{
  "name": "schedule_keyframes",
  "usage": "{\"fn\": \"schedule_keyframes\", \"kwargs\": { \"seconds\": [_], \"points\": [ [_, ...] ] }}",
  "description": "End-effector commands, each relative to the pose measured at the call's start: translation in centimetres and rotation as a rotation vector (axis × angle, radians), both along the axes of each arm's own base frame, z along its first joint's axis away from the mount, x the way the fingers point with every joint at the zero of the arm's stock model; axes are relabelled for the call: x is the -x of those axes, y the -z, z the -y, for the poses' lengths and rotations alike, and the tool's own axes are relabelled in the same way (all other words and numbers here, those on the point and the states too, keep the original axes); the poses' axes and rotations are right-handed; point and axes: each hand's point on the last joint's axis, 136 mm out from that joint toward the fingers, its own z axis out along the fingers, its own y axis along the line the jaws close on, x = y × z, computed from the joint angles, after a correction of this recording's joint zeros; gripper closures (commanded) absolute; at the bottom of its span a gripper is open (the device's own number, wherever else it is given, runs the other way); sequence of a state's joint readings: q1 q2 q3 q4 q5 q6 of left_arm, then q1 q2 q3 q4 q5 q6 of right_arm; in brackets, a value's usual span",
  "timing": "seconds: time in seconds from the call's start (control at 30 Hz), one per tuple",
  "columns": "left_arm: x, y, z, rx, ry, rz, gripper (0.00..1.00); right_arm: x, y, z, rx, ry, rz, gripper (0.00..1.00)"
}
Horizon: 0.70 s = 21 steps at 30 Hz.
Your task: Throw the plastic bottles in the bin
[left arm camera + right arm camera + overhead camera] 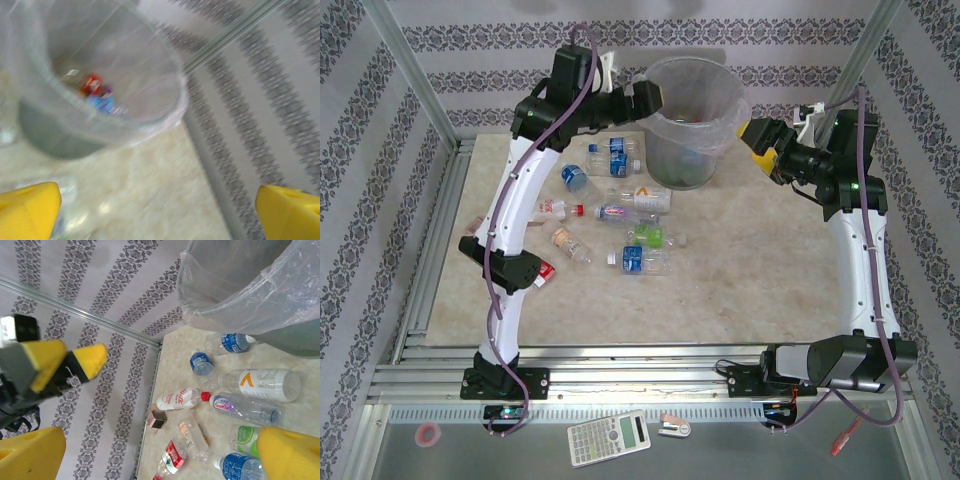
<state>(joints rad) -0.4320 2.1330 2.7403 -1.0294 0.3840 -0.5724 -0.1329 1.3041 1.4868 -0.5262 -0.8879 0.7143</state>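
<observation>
From overhead I saw the bin (680,165) at the far middle of the table (770,290), with loose bottles (640,198) lying just left of it and nearer. The left wrist camera looked down into the bin, where red and blue labels (95,92) lay blurred at the bottom. The right wrist camera caught a small pinkish box (157,419) by the left wall. The left gripper (650,98) hung at the bin's far-left rim, jaws spread wide, holding nothing. The right gripper (760,140), right of the bin, was likewise spread and empty.
</observation>
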Motion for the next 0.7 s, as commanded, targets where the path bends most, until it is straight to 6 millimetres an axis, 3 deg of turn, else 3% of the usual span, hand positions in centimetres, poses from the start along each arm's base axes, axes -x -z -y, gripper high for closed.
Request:
{"fn": "schedule_keyframes", "kwargs": {
  "seconds": [0.0, 0.13, 0.33, 0.43, 0.67],
  "points": [
    [4.1, 4.0, -2.8, -0.209, 0.001, -0.142, 0.0, 0.4, 0.6, -0.5, 0.009, -0.026, -0.003, 0.02],
    [6.7, 8.5, -4.1, -0.318, 0.004, -0.268, 0.0, 0.2, 1.0, -0.6, 0.008, -0.027, -0.017, 0.02],
    [10.4, 14.8, -6.5, -0.336, -0.063, -0.416, 0.0, 0.2, 1.4, -0.8, 0.012, -0.032, -0.024, 0.02],
    [12.4, 19.0, -8.4, -0.333, -0.118, -0.541, 0.01, 0.2, 1.7, -0.9, 0.011, -0.038, -0.032, 0.02],
    [16.4, 26.7, -12.7, -0.386, -0.275, -0.754, 0.02, 0.3, 2.1, -1.1, 0.014, -0.046, -0.04, 0.02]
  ]
}}
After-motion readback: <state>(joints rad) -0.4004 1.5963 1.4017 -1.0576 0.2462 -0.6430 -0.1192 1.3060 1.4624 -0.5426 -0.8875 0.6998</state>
